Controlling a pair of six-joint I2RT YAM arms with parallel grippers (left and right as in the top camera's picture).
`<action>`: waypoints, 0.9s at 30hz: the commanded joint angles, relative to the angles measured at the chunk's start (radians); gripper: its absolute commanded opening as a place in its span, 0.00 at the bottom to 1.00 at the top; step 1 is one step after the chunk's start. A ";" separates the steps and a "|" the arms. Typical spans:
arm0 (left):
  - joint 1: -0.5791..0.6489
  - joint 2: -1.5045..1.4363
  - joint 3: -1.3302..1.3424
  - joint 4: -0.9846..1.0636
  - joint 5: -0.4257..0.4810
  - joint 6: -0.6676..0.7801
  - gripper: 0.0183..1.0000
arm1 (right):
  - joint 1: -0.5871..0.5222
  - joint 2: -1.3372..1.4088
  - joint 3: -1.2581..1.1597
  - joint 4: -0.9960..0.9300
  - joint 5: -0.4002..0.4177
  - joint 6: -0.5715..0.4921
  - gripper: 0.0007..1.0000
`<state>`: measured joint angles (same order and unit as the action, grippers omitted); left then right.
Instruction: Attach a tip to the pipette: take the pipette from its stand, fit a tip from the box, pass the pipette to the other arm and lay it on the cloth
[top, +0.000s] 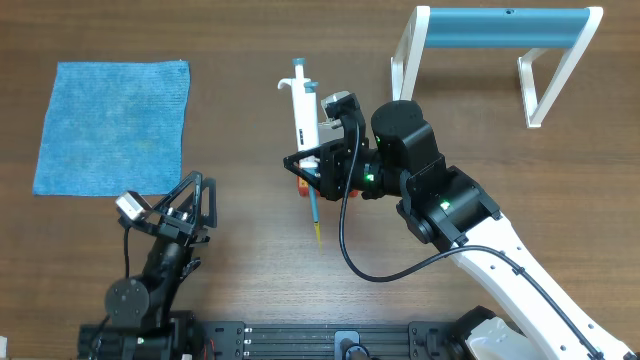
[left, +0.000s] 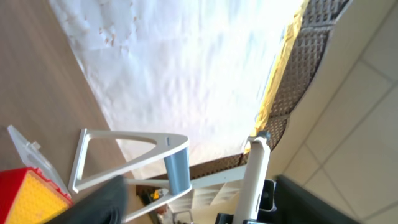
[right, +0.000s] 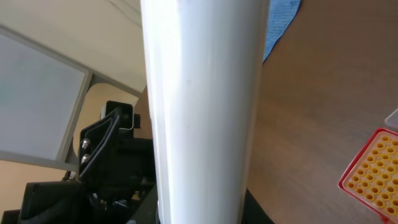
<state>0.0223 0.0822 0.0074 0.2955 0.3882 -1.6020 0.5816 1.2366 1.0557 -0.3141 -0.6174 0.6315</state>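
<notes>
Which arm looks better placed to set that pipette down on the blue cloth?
Probably left. The left arm stands right beside the cloth; the right arm, whose jaws hold the pipette, is mid-table, farther off.

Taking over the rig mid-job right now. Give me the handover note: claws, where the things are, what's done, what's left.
Right claw: shut on the pipette, held by the tip box.
Left claw: open, holding nothing, just off the cloth.
Stand: at the table's far right, no pipette on it.
Done: pipette taken from the stand; a yellow tip looks fitted on its end.
Left: pass the pipette to the left arm and lay it on the cloth.
</notes>
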 joint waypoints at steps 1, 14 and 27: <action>0.004 0.177 0.074 0.072 0.111 0.029 0.83 | 0.002 -0.002 0.008 0.009 -0.052 0.004 0.07; -0.003 1.126 0.782 0.249 0.826 0.415 0.84 | 0.002 0.000 0.008 0.009 -0.181 0.004 0.08; -0.170 1.376 0.995 0.324 0.997 0.432 0.85 | 0.002 0.000 0.008 0.010 -0.180 0.000 0.07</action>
<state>-0.0967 1.4540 0.9752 0.5968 1.3315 -1.1965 0.5819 1.2385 1.0557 -0.3138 -0.7811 0.6392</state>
